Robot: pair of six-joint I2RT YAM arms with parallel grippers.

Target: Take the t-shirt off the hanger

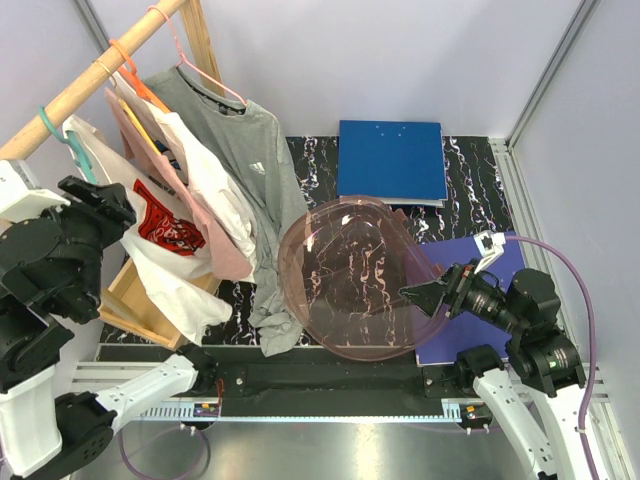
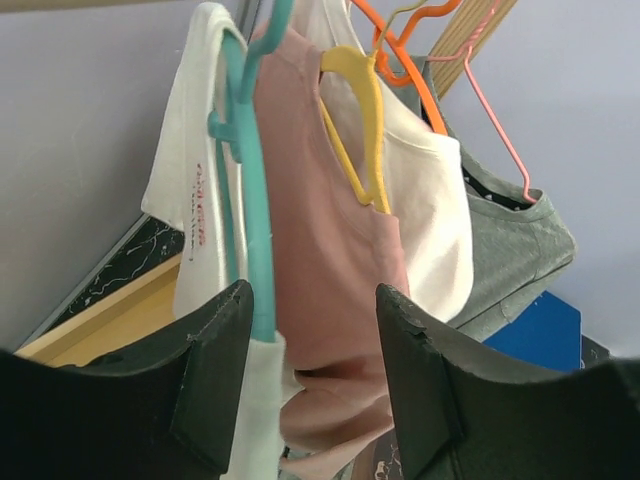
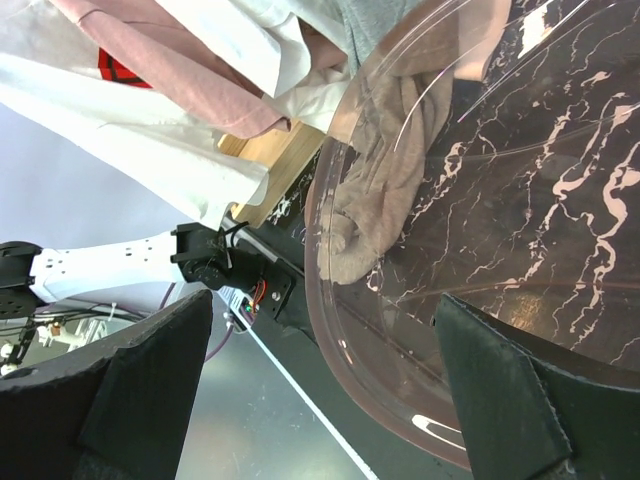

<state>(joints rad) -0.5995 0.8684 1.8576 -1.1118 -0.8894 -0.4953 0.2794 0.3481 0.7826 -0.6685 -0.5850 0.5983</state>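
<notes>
Several t-shirts hang on a wooden rail (image 1: 95, 70) at the left. A grey t-shirt (image 1: 245, 150) hangs on a pink hanger (image 1: 195, 70) and its hem droops onto the table. In the left wrist view I see a white t-shirt (image 2: 195, 190) on a teal hanger (image 2: 255, 200), a pink t-shirt (image 2: 320, 230) on a yellow hanger (image 2: 365, 130), a white one on an orange hanger (image 2: 420, 90), and the grey one (image 2: 510, 250). My left gripper (image 2: 315, 380) is open and empty, just short of the teal hanger. My right gripper (image 3: 325, 390) is open and empty beside the bowl.
A clear pink bowl (image 1: 345, 280) lies on the marble table, touching the grey hem (image 3: 385, 190). A blue folder (image 1: 392, 160) lies at the back, a purple mat (image 1: 470, 300) under the right arm (image 1: 500, 300), and a wooden tray (image 1: 135, 300) under the shirts.
</notes>
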